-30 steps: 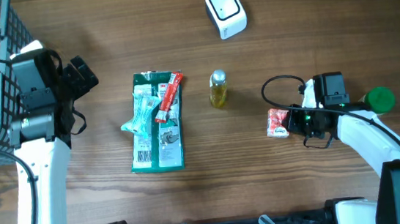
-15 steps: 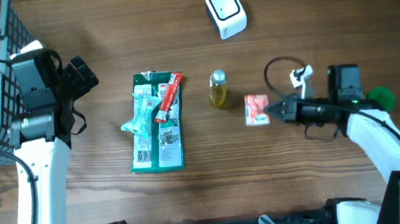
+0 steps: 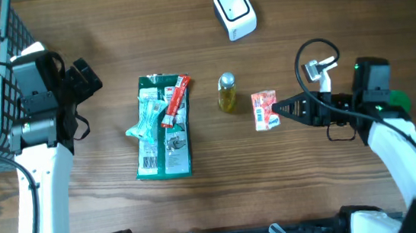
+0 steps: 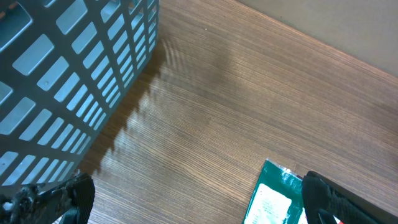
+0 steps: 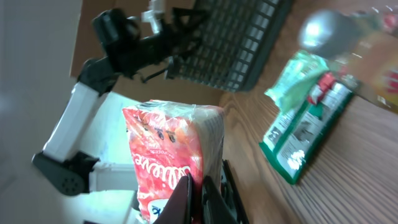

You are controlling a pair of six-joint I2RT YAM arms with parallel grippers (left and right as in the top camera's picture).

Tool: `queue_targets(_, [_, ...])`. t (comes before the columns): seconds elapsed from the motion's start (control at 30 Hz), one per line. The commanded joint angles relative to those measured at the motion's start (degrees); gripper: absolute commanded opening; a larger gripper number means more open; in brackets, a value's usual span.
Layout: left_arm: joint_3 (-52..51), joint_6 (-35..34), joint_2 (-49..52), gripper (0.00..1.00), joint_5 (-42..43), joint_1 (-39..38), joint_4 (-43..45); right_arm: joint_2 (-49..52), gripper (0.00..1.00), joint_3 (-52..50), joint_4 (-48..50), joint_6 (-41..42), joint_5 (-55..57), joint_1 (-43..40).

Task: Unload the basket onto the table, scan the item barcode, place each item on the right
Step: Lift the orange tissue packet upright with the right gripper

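We see the right arm stretched out leftward over the wood-grain worktop (image 3: 336, 12), its right end effector (image 3: 278, 110) clamped on the edge of a crinkly red packet (image 3: 266, 111), just right of a small round yellow bottle (image 3: 226, 92). The left end effector (image 3: 84, 76) stands spread wide beside a grid-walled basket (image 3: 19, 27).

The left arm (image 3: 42, 178) and right arm (image 3: 404, 153) are white with black joints. A black cable (image 3: 316, 42) loops near the black right gripper (image 3: 278, 111).

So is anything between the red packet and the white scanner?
Nothing visible. Bare table lies between the red packet in the right pincer and the scanner; the small bottle stands off to one side.
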Motion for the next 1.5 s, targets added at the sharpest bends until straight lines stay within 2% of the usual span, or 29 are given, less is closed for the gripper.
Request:
queue_targets(0.0, [0.44,0.50,0.11,1.00,-0.52,0.37,0.20,-7.74,0.04,0.92,3.76,9.18,-3.67,-0.20])
queue_targets(0.23, [0.44,0.50,0.11,1.00,-0.52,0.37,0.20,-18.64,0.04,0.92,17.94,28.57,-3.63,-0.17])
queue_targets(0.4, [0.44,0.50,0.11,1.00,-0.52,0.37,0.20,-22.93,0.04,0.90,24.65,36.61,-3.65,-0.17])
queue_targets(1.07, [0.44,0.50,0.11,1.00,-0.52,0.37,0.20,-23.12,0.04,0.48,24.70,37.18,-3.32,-0.17])
queue_targets(1.47, [0.44,0.50,0.11,1.00,-0.52,0.37,0.22,-19.02,0.04,0.39,24.65,34.36,-3.26,-0.17])
